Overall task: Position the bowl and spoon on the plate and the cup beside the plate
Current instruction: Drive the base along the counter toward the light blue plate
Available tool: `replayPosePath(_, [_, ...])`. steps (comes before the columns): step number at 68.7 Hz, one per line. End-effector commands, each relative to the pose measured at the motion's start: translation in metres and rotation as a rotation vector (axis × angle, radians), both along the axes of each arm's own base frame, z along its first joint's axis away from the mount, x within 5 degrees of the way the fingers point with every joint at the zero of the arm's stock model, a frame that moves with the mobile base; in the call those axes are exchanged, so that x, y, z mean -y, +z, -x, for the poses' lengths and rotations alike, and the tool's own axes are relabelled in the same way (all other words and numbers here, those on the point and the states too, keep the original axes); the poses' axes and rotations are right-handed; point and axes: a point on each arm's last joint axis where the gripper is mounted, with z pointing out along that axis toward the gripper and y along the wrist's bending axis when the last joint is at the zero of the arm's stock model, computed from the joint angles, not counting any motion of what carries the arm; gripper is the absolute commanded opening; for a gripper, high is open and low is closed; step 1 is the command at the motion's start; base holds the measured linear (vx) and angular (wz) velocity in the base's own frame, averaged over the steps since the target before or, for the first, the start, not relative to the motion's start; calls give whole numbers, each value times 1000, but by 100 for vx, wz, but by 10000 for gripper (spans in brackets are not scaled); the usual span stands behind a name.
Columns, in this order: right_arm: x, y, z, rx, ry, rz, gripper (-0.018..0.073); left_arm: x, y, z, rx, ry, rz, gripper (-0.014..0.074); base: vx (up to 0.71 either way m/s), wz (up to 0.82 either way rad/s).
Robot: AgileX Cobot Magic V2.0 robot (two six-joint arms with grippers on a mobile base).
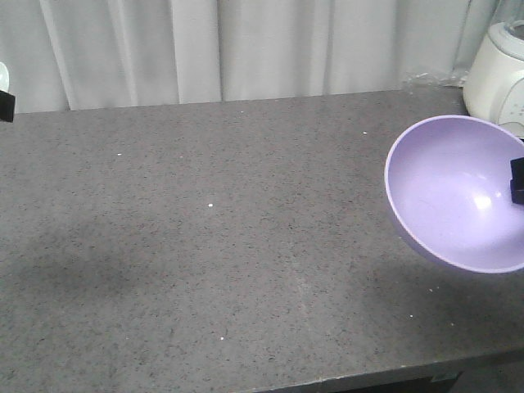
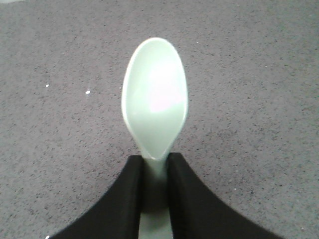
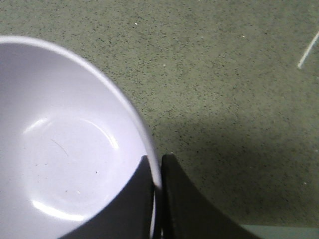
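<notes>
My right hand [image 3: 157, 160] clamps the rim of the bowl [image 1: 458, 192], which is tilted above the right end of the table [image 1: 205, 246]. Hazard: the thin rim pinch may let the glossy bowl pivot or slip. My left hand [image 2: 154, 160] clamps the spoon [image 2: 154, 99] by its handle, above the table. A white appliance [image 1: 498, 78] at the table's right rear corner crowds the bowl. The plate and cup are not in view.

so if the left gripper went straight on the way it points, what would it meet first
Probably only the grey speckled countertop: beyond the pale mint-green plastic spoon that the left gripper holds, nothing else shows. Depth is unclear.
</notes>
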Motion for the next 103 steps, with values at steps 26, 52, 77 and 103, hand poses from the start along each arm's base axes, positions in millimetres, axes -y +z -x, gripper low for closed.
replayPosePath(26, [0, 15, 2, 93, -3, -10, -6, 0, 15, 4, 97, -7, 12, -6, -3, -37])
replayPosePath(52, [0, 15, 2, 93, -3, -10, -6, 0, 15, 4, 97, -7, 12, -6, -5, -41])
replayPosePath(77, [0, 15, 2, 93, -3, -10, -6, 0, 15, 4, 97, -7, 12, -6, -5, -32])
replayPosePath(103, [0, 15, 2, 93, -3, -10, -6, 0, 15, 4, 97, -7, 12, -6, -3, -20])
